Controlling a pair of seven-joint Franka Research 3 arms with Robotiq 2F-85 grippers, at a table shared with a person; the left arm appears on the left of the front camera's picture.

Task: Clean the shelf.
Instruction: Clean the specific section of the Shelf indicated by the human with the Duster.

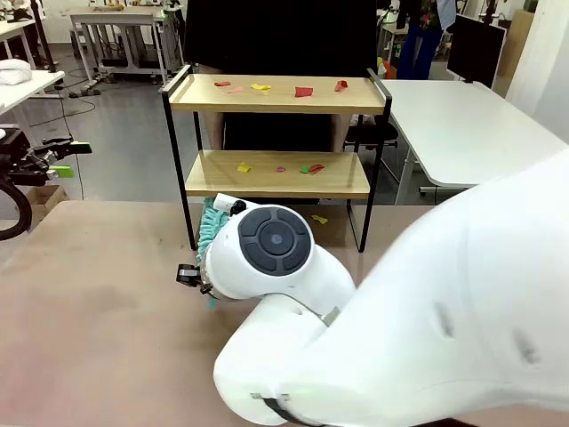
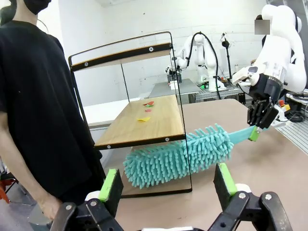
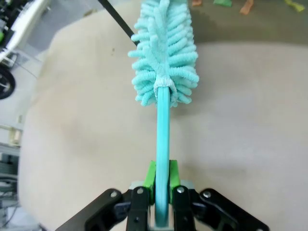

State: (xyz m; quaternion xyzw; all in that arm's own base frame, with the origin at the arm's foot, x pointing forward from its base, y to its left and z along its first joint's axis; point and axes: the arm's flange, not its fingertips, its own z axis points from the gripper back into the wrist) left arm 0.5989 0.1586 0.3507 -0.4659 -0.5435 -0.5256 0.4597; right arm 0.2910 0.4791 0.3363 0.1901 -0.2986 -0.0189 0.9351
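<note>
The shelf (image 1: 267, 94) stands at the table's far edge, two wooden boards in a black frame, with small coloured scraps (image 1: 304, 91) on both boards. My right gripper (image 3: 161, 179) is shut on the teal handle of a fluffy teal duster (image 3: 163, 62). In the left wrist view the duster (image 2: 178, 156) lies nearly level and reaches in under the shelf's lower board (image 2: 144, 120), held at the handle end by the right gripper (image 2: 258, 126). My left gripper (image 2: 167, 185) is open and holds nothing, off to the shelf's side. In the front view it shows as the left gripper (image 1: 68, 158) at the far left.
A person in black (image 1: 276, 36) stands right behind the shelf. One yellow scrap (image 1: 319, 219) lies on the tan table (image 1: 98, 294) beside the shelf's foot. My right arm's white body (image 1: 400, 320) bulks over the near right. White tables (image 1: 462, 124) stand behind.
</note>
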